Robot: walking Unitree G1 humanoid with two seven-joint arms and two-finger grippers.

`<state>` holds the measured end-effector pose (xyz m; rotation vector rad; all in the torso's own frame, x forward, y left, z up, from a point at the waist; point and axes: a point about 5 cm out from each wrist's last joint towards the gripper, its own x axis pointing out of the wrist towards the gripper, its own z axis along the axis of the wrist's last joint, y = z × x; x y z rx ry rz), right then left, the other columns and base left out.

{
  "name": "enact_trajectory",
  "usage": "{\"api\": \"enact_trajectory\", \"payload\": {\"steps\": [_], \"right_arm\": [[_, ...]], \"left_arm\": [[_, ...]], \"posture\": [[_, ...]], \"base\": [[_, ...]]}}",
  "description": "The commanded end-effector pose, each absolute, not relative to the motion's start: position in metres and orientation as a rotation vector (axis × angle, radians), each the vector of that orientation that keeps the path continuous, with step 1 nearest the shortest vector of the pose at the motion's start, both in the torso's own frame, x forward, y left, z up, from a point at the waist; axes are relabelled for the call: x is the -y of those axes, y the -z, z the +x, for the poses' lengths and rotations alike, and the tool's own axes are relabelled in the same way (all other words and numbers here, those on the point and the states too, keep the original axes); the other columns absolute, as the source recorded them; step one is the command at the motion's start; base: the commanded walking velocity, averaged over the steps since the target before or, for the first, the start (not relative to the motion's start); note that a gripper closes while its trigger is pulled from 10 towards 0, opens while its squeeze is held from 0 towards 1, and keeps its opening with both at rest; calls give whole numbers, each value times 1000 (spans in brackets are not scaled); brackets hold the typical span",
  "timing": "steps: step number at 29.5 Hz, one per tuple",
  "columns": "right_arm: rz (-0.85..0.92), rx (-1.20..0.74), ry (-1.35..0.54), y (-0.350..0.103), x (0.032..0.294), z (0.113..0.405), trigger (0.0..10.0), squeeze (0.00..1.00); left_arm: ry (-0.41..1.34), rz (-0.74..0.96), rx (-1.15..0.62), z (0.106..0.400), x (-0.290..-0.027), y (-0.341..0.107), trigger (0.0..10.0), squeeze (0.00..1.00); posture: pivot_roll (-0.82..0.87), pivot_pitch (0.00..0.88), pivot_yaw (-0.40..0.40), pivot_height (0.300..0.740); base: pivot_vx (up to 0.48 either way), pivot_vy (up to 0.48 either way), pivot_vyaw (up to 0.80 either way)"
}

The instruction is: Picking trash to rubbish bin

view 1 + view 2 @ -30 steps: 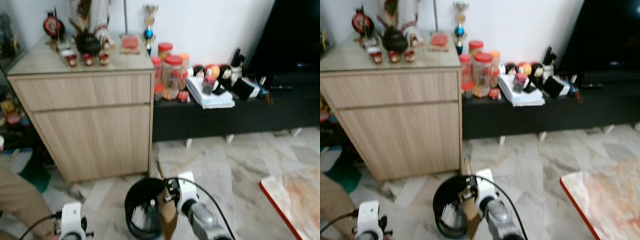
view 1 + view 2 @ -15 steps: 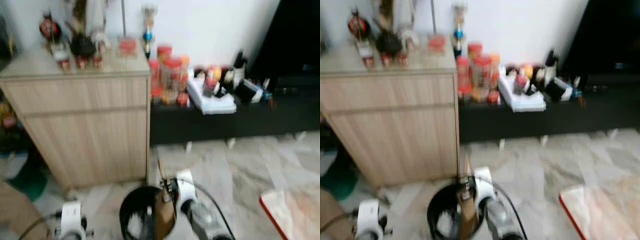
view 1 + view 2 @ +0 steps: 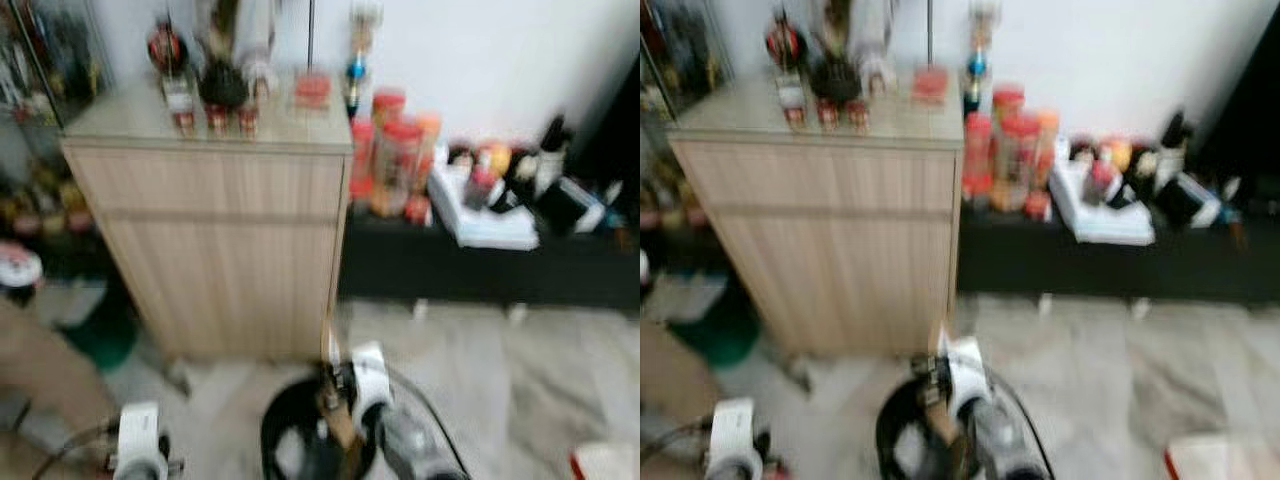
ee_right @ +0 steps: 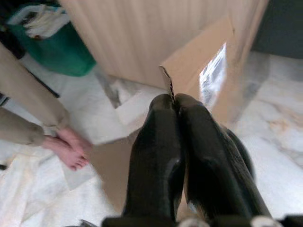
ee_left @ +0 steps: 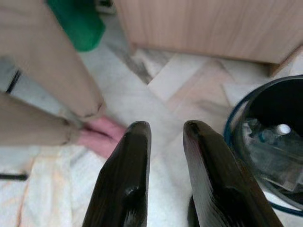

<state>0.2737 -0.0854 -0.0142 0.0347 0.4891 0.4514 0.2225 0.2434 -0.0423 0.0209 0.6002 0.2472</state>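
1. Your right gripper (image 4: 174,101) is pinching a flat piece of brown cardboard (image 4: 199,71) between its two black fingers, which are pressed together on the sheet's torn edge.
2. In the head views, you are holding that cardboard (image 3: 335,420) upright over the black rubbish bin (image 3: 290,440), with the right arm reaching forward from the lower edge of the frame.
3. Your left gripper (image 5: 163,130) is hanging low on your left, its fingers (image 5: 128,161) slightly parted and gripping nothing, pointing down at the pale marble floor (image 5: 142,104).
4. Just beside that gripper, the rubbish bin's dark rim (image 5: 236,123) is showing, with crumpled plastic and a bottle inside it.
5. A person's bare feet (image 4: 71,149) and beige trouser legs (image 5: 52,66) are standing on the floor near the bin, on your left.
6. Behind the bin, a light wooden cabinet (image 3: 220,230) is carrying a dark teapot, small red cups and ornaments.
7. To its right, a low black bench (image 3: 480,270) is holding red-lidded jars (image 3: 395,165) and stacked papers (image 3: 480,205); both head views are blurring.
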Motion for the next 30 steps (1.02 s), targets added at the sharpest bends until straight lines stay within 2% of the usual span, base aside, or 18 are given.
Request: {"api": "enact_trajectory", "payload": {"steps": [1, 30], "right_arm": [[36, -518, -428, 21, 93, 268, 10000, 0], [6, -538, -441, 20, 91, 270, 10000, 0]], "left_arm": [[-231, 5, -612, 222, -235, 45, 10000, 0], [-174, 13, -600, 231, -226, 42, 10000, 0]], "posture": [[73, 25, -45, 740], [77, 27, -49, 740]], "base": [[0, 0, 0], [0, 0, 0]]}}
